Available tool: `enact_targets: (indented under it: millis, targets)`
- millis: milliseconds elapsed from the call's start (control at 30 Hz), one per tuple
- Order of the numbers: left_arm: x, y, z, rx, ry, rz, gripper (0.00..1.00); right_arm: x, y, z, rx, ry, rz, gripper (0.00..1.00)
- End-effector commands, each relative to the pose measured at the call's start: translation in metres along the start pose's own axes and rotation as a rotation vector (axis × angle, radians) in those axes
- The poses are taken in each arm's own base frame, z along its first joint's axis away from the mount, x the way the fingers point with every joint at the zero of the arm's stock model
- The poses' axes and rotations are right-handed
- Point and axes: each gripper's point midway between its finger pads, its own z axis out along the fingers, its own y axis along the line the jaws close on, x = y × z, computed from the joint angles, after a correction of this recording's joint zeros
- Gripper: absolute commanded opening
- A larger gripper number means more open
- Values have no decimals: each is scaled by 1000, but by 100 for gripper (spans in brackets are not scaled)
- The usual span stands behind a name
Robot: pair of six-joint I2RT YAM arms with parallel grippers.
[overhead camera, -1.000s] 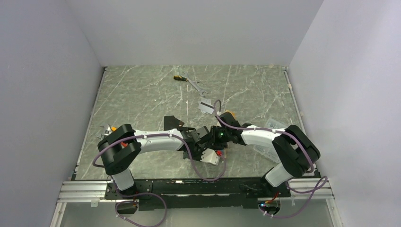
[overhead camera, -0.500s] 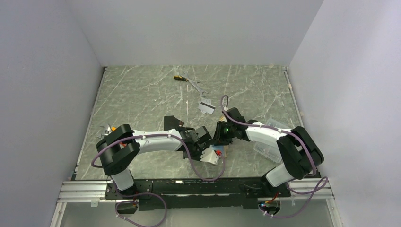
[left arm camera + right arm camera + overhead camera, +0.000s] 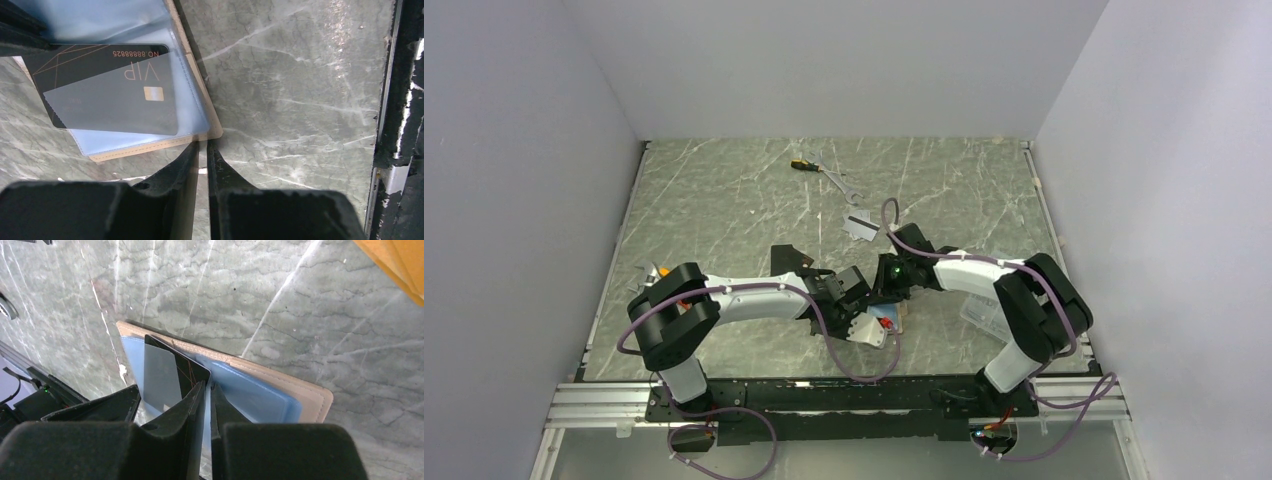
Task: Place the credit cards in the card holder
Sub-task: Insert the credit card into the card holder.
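Gripping black card corner, right jaws

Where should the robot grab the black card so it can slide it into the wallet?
I'd pinch the black card by its bare strip with the number, which sticks out of the clear sleeve. Come from that open side, away from the pocket; the rest is already under plastic in the card holder.

My left gripper sits at the left edge of the open card holder, my right gripper at its far edge. Beyond it lies a silver card. To its right is what looks like a clear box.
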Motion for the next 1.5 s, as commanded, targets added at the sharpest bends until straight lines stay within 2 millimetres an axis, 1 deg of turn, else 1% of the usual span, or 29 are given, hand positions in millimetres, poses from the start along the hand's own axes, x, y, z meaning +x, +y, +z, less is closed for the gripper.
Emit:
enact_targets:
  millis: [0,100,200,267,367,433,500,567,633,700,767,867,1000,1067,1100,1267,1333,1467]
  targets:
    - [16,1,13,5,47,13,17,-10,15,7,-31,-22,-14,11]
    - [16,2,13,4,49,14,17,-8,28,12,-52,-15,-29,10]
    - [16,2,13,3,48,12,17,-2,38,15,-67,0,-44,9]
    - [18,1,13,3,51,11,17,1,43,13,-80,4,-51,8]
    - [21,0,14,5,55,15,16,3,44,6,-84,5,-58,8]
    - [22,0,14,3,56,14,16,0,42,-3,-75,-5,-67,8]
    - [22,1,14,2,55,14,16,-9,37,-12,-68,-30,-62,10]
    - [22,1,14,3,55,12,16,-17,35,-19,-52,-51,-69,14]
    - [23,1,13,3,58,10,16,-24,34,-22,-39,-68,-76,18]
    - [24,2,13,1,60,12,16,-28,34,-19,-33,-74,-76,18]
    - [24,3,12,-1,61,10,15,-30,31,-12,-18,-64,-70,19]
    - [26,4,10,-2,63,3,15,-25,29,-1,-15,-44,-60,21]
    - [27,4,10,-4,69,5,15,-21,25,5,-9,-33,-46,25]
    - [28,5,9,-9,73,6,15,-19,25,8,-13,-23,-45,31]
    - [27,6,9,-10,73,7,15,-18,27,9,-20,-19,-45,34]
    - [28,7,7,-18,75,7,14,-14,35,16,-52,-16,-40,46]
    - [29,6,7,-18,77,10,14,-14,39,19,-58,-12,-44,48]
    - [32,4,8,-14,84,11,14,-12,48,20,-48,-20,-66,48]
